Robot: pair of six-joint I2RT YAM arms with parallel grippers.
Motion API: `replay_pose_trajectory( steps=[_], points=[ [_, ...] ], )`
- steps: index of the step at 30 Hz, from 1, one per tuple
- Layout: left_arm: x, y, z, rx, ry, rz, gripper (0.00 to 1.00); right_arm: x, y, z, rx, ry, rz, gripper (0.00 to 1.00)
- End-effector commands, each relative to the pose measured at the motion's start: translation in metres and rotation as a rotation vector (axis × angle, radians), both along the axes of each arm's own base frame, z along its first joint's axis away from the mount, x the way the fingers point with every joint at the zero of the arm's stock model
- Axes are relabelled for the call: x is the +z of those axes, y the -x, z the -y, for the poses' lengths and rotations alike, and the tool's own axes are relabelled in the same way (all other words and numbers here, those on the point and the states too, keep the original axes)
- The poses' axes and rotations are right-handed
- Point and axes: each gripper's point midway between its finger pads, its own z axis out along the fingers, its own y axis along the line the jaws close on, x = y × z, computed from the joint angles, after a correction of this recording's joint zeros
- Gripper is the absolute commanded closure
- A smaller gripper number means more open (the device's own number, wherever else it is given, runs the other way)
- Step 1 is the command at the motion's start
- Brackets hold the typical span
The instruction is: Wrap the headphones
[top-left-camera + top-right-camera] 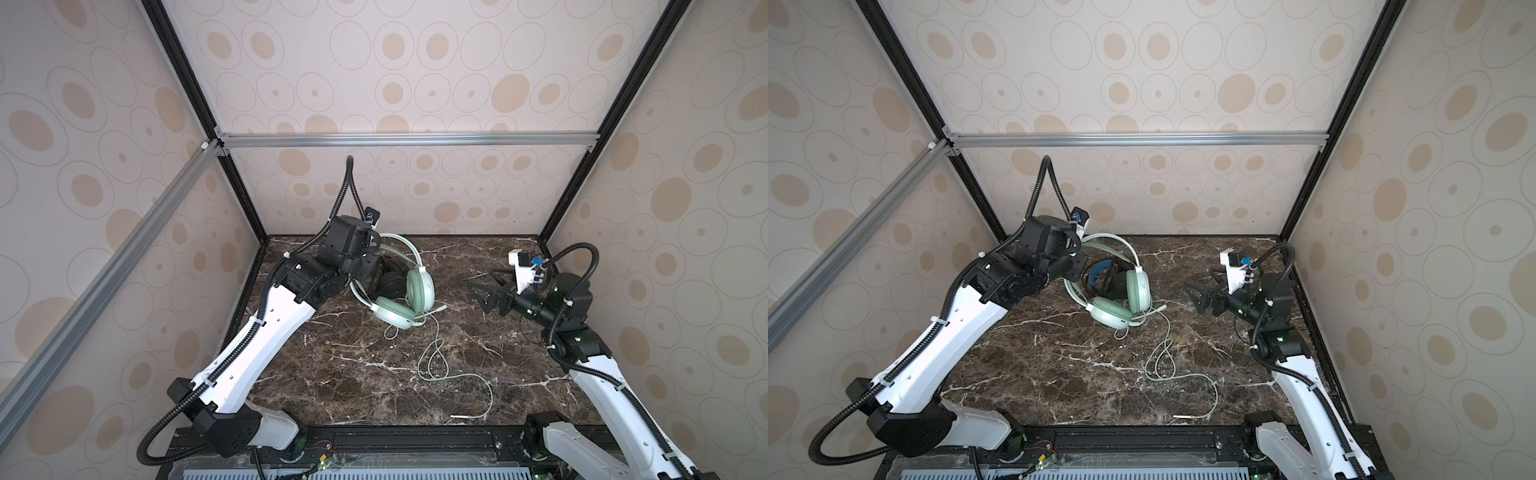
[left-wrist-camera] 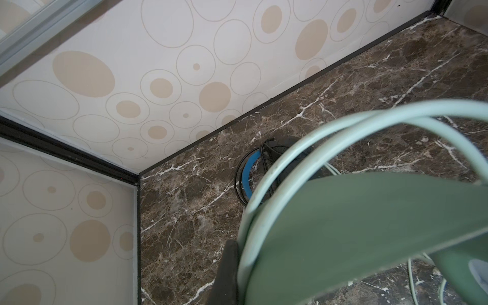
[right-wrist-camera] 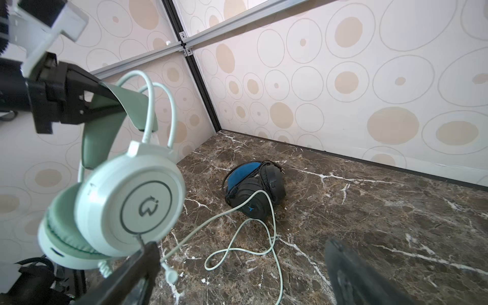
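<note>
Top views, both: the mint-green headphones (image 1: 419, 291) (image 1: 1138, 289) are held up near the middle of the worktop (image 1: 353, 374), their headband running under the left arm's wrist. The black headphones (image 1: 392, 282) (image 1: 1108, 278) lie partly hidden just behind them. The pale green cable (image 1: 436, 353) (image 1: 1163, 353) trails in loose loops over the worktop to a plug (image 1: 459, 416) near the front edge. The right tool (image 1: 484, 297) (image 1: 1196, 295) is spread wide, grasping nothing, apart from both pairs.

Left wrist view: the left tool (image 2: 241, 269) shows one dark finger (image 2: 227, 266) pressed against the mint-green headband (image 2: 356, 224). The black pair, lined in blue (image 2: 248, 174), lies on the worktop beyond.

Right wrist view: the left tool (image 3: 91, 99) is clenched on the green headband strap, and the earcups (image 3: 132, 200) hang below it, clear of the worktop. The black headphones (image 3: 256, 190) rest on the worktop, crossed by the cable (image 3: 264, 237). The right tool's fingers (image 3: 132, 274) stand far apart.
</note>
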Motion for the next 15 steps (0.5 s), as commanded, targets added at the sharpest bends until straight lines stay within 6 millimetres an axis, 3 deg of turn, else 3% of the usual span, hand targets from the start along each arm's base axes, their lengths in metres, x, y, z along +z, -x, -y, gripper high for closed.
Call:
replay_pose_trajectory(
  steps=[1, 3, 6, 10, 15],
  points=[
    [0.039, -0.005, 0.016, -0.074, 0.107, 0.140, 1.00, 0.022, -0.004, -0.012, 0.057, -0.061, -0.096, 0.00],
    [0.029, -0.005, 0.026, -0.121, 0.117, 0.129, 1.00, 0.041, -0.007, -0.023, 0.114, -0.133, -0.120, 0.00],
    [0.013, -0.005, 0.037, -0.178, 0.117, 0.110, 1.00, 0.048, -0.004, -0.041, 0.203, -0.130, -0.160, 0.00],
    [-0.002, -0.004, 0.050, -0.245, 0.131, 0.095, 1.00, 0.035, 0.007, -0.067, 0.338, -0.052, -0.235, 0.00],
    [-0.009, -0.003, 0.068, -0.316, 0.179, 0.085, 1.00, 0.008, 0.007, -0.093, 0.408, 0.039, -0.328, 0.00]
  ],
)
